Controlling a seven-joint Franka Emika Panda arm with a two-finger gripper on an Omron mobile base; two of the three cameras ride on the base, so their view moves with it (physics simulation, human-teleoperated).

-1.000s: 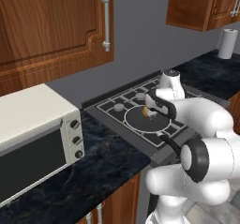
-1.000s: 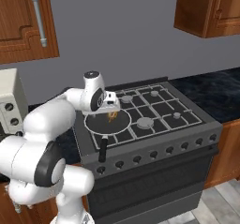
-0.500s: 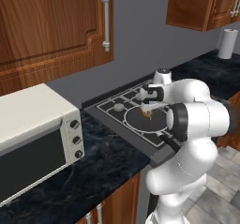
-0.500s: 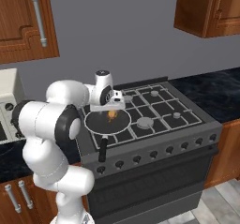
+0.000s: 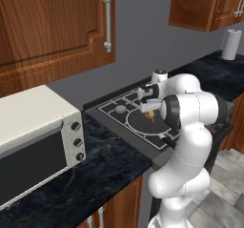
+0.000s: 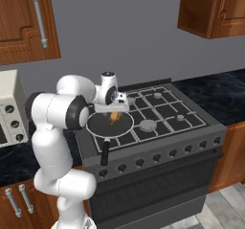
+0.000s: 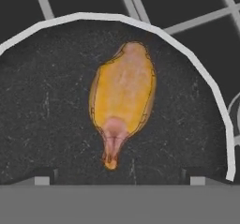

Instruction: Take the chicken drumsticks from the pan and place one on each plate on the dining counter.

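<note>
Drumstick (image 7: 123, 94) lies in pan (image 7: 42, 124) — open hand (image 7: 117, 177) above.

One frying pan (image 6: 111, 123), round and dark with a pale rim, on the near left burner of the stove.

One chicken drumstick (image 7: 123, 95), golden-tan, lying in the pan.

One stove (image 6: 158, 127), black, with several grated burner positions and a row of knobs (image 6: 172, 151) along its front.

One toaster oven (image 5: 33, 141), cream-coloured, on the black counter left of the stove; three dials (image 5: 76, 141) stacked on its front.

One paper towel roll (image 5: 231, 44), white, upright on the far right of the counter.

Two upper cabinet blocks (image 5: 52, 26), brown wood, counted across both base views; long metal door handles (image 5: 108, 19) on them.

One robot arm (image 5: 188, 141), white.
</note>
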